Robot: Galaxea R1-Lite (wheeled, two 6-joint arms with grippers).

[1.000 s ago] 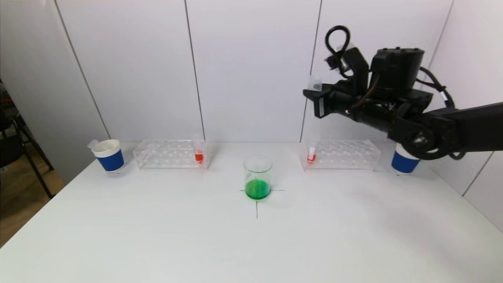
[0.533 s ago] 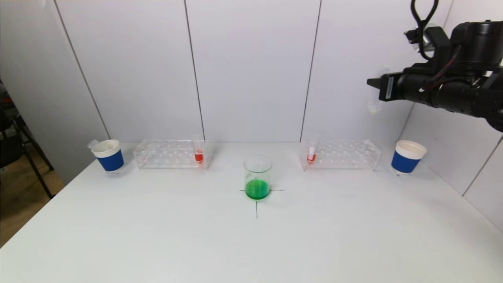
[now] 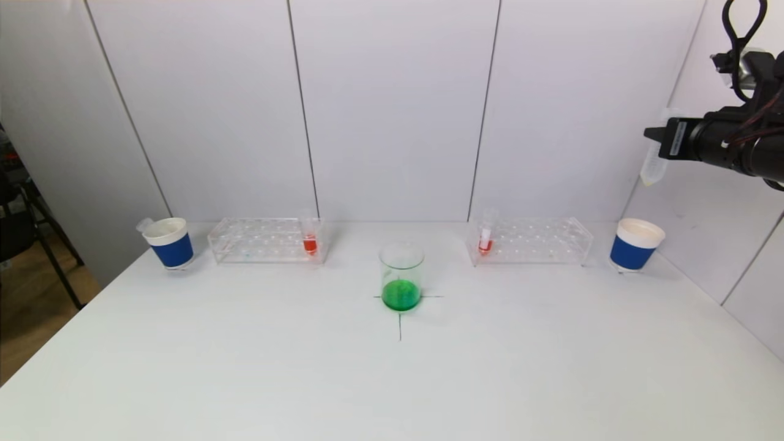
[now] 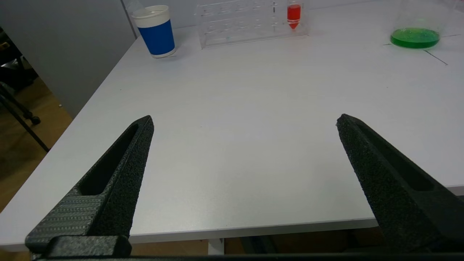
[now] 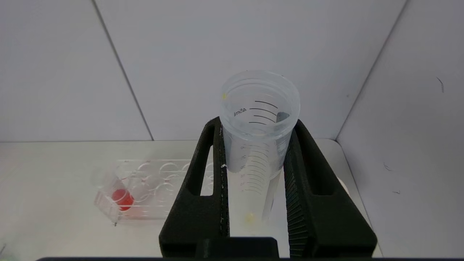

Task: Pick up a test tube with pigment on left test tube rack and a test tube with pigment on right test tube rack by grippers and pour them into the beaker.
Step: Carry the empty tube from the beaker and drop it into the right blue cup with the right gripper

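The glass beaker [image 3: 401,277] with green liquid stands at the table's centre. A tube of red pigment [image 3: 310,236] stands in the left test tube rack [image 3: 266,240], at its end nearest the beaker. Another red tube [image 3: 486,236] stands in the right test tube rack [image 3: 530,241]. My right gripper [image 3: 656,136] hangs high over the right blue cup [image 3: 636,245], shut on an upright clear test tube [image 5: 253,159] that looks empty except for a yellowish trace at its tip. My left gripper [image 4: 244,121] is open over the table's near edge, out of the head view.
A blue cup [image 3: 171,242] with a clear tube leaning in it stands left of the left rack. Wall panels close the back, and a side wall runs close behind the right cup. A black cross marks the beaker's spot.
My right arm has carried the clear tube to the right, from above the right rack's inner end to above the right blue cup. Nothing on the table moved.
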